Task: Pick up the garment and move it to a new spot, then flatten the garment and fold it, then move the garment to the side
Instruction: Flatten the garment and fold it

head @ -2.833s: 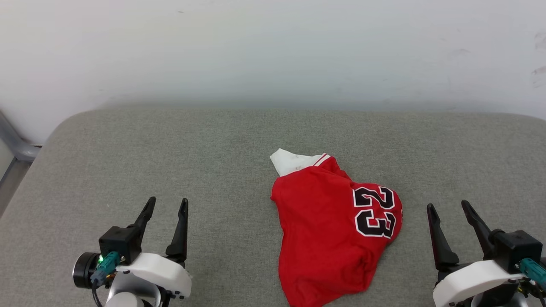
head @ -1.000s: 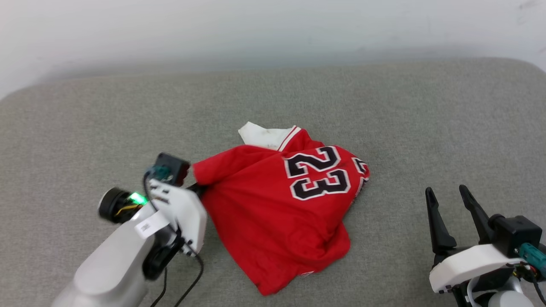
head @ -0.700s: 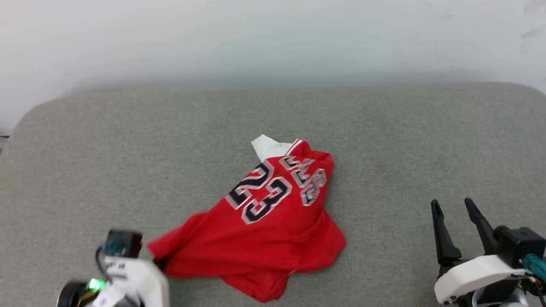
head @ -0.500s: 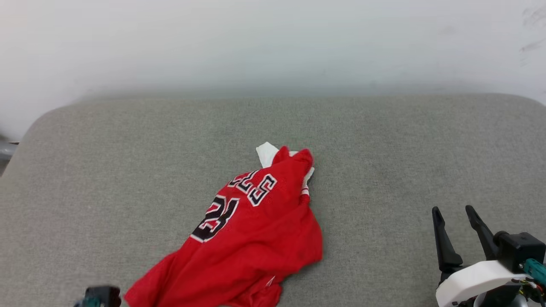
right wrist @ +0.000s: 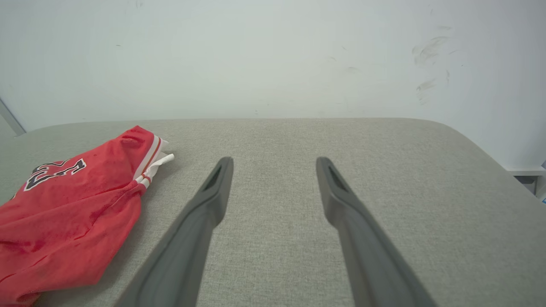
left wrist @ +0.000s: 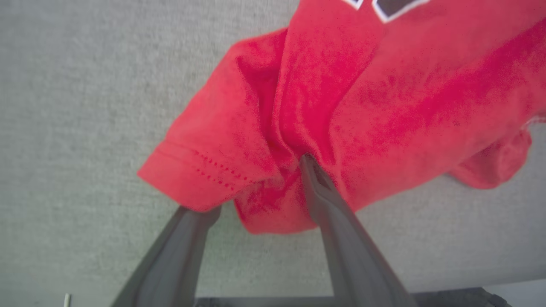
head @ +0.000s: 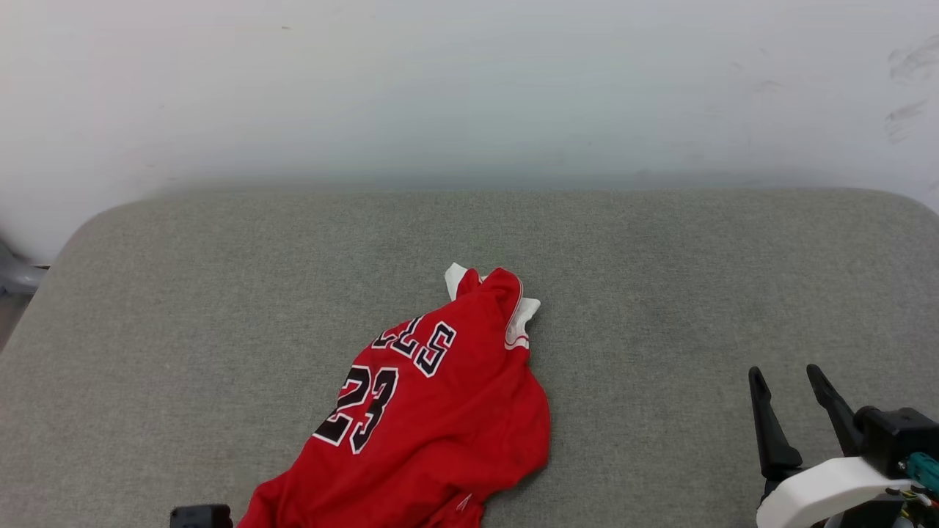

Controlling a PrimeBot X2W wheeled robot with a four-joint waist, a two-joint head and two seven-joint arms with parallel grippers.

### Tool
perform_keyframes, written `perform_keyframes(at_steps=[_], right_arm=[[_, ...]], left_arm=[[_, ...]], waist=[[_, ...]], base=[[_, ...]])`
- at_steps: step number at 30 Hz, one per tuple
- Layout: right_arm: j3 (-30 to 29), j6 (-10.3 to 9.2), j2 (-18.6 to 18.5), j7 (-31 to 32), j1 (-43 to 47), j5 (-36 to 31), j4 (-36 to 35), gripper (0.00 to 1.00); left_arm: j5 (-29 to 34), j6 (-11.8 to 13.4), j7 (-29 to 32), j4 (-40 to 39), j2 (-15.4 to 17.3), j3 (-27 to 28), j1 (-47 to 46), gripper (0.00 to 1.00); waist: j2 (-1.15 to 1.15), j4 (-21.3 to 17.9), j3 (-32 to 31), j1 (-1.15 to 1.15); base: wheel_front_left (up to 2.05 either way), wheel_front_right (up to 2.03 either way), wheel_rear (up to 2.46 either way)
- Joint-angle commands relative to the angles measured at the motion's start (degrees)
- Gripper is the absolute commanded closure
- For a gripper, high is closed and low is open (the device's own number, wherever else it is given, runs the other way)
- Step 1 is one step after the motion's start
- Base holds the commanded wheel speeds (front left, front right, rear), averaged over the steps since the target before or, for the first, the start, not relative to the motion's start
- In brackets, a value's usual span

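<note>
A red jersey-style garment (head: 433, 411), its black white-edged "23" and lettering facing up, lies crumpled on the grey fabric-covered desk (head: 660, 257) in front of me. In the head view it sits toward the near edge and left of centre, with a white sleeve and striped trim poking out at its far end. On my left wrist camera, the left gripper (left wrist: 251, 183) sits at the garment's near hem with its jaws parted. One fingertip is tucked under the stitched hem and the other is buried in a fold. Loose red cloth bunches across the gap between them and is not pinched. The right gripper (head: 783, 374) hovers over bare desk at the lower right, well apart from the garment, its jaws spread wide and holding nothing. A pale wall (head: 469, 88), scuffed at the upper right, rises behind the desk's far edge.
</note>
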Motion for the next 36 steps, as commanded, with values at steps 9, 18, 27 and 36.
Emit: perform_keyframes(at_steps=[9, 18, 27, 36], right_arm=[[-1.06, -0.02, 0.02, 1.26, 1.44, -0.65, -1.76, 0.0], [-1.92, -0.02, 0.02, 2.19, 0.7, -0.7, -2.07, 0.0], [-0.35, -0.02, 0.02, 7.35, -4.5, -0.87, 0.34, 0.0], [5.58, -0.02, -1.24, 25.11, -16.29, 1.57, 6.4, 0.0]], left_arm=[[8.0, 1.53, -11.89, -5.29, -0.06, 1.87, -7.38, 0.0], [13.15, 0.6, -18.83, -9.91, -2.68, 4.14, -11.38, 0.0], [19.14, -2.35, -19.35, -11.58, -7.43, 7.75, -13.51, 0.0], [23.81, -7.17, -19.38, -10.87, -13.77, 11.77, -16.57, 0.0]], waist=[[0.0, 0.2, -0.69, 0.01], [0.0, 0.81, 0.23, 0.01], [0.0, 4.73, 3.44, 0.01], [0.0, 10.78, 9.01, 0.01]], base=[[0.0, 0.0, 0.0], [0.0, 0.0, 0.0], [0.0, 0.0, 0.0], [0.0, 0.0, 0.0]])
